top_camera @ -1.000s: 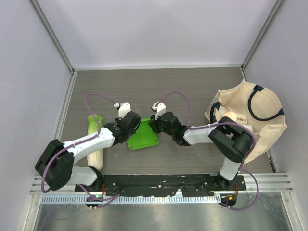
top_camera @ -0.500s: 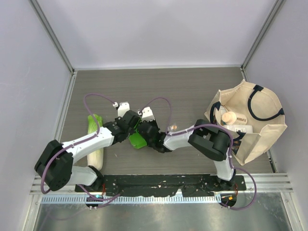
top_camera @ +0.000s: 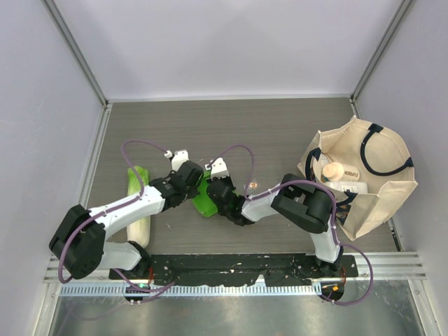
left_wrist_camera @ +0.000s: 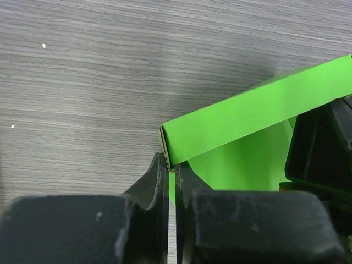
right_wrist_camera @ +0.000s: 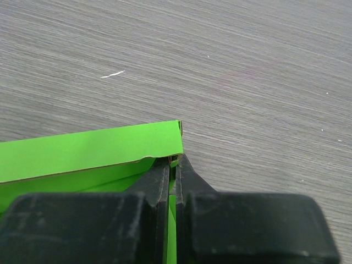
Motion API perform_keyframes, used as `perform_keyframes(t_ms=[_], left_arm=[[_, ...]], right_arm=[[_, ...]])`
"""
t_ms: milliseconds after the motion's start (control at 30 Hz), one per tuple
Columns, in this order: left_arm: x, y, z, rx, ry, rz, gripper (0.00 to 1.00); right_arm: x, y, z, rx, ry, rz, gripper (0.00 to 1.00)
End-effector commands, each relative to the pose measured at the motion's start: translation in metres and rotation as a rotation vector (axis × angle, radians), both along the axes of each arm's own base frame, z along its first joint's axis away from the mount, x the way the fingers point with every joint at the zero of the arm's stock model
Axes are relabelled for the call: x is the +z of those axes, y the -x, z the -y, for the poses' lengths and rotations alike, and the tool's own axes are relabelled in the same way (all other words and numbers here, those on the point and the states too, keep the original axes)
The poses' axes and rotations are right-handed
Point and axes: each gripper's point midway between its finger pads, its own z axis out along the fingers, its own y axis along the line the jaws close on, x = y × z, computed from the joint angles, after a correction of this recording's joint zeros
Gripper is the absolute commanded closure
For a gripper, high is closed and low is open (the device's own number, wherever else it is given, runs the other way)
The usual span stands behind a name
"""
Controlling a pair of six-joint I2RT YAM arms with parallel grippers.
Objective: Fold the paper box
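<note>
**Both grippers pinch the green box at mid-table**

The grey wood-grain table [top_camera: 231, 126] fills the floor of a white-walled enclosure. At its right side stands a beige tote bag [top_camera: 383, 192] with dark handles, its mouth open and a pale bottle-like item lying inside.

The two arms reach inward from the near edge and meet just left of the table's centre. A long cabbage [top_camera: 142, 227], green at the far end and pale at the near end, lies at the left, partly under the left arm.

The paper box [top_camera: 205, 201] sits on the table between the two wrists, to the right of the cabbage and well apart from the bag. One side panel is folded up into a long upright wall, with the rest of the green sheet lying lower beside it.

The left gripper [left_wrist_camera: 171, 165] is clenched on the thin sheet just under one end corner of that wall. The right gripper [right_wrist_camera: 173, 163] is likewise clamped on the cardboard, right below the wall's other corner.
</note>
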Motion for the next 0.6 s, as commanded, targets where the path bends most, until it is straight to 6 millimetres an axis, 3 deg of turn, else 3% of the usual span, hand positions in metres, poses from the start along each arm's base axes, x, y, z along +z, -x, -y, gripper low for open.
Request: perform_keyframes(t_ms=[0, 100, 200, 333, 400, 433, 467, 567], left_arm=[[0.026, -0.009, 0.034, -0.021, 0.2, 0.063, 1.0], [0.027, -0.007, 0.044, -0.038, 0.256, 0.054, 1.0], [0.026, -0.008, 0.048, -0.042, 0.272, 0.053, 1.0], [0.019, -0.012, 0.039, -0.008, 0.213, 0.046, 1.0], [0.011, -0.014, 0.026, 0.035, 0.156, 0.053, 1.0], [0.007, -0.014, 0.021, 0.046, 0.134, 0.051, 1.0], [0.005, -0.014, 0.018, 0.053, 0.115, 0.051, 1.0], [-0.004, -0.016, 0.009, 0.083, 0.076, 0.039, 1.0]], right_arm=[[-0.008, -0.004, 0.005, -0.022, 0.024, 0.015, 0.99], [-0.003, -0.009, 0.006, -0.056, 0.01, 0.034, 0.99], [-0.003, -0.01, -0.004, -0.025, 0.002, 0.029, 0.99], [-0.006, -0.006, 0.0, -0.026, 0.004, 0.004, 0.97], [0.003, -0.002, -0.002, -0.013, -0.034, -0.022, 0.78], [-0.002, 0.003, 0.005, -0.015, 0.003, -0.062, 0.69], [0.009, 0.006, 0.007, -0.013, -0.018, -0.071, 0.52], [-0.002, 0.029, 0.031, -0.011, 0.014, -0.181, 0.4]])
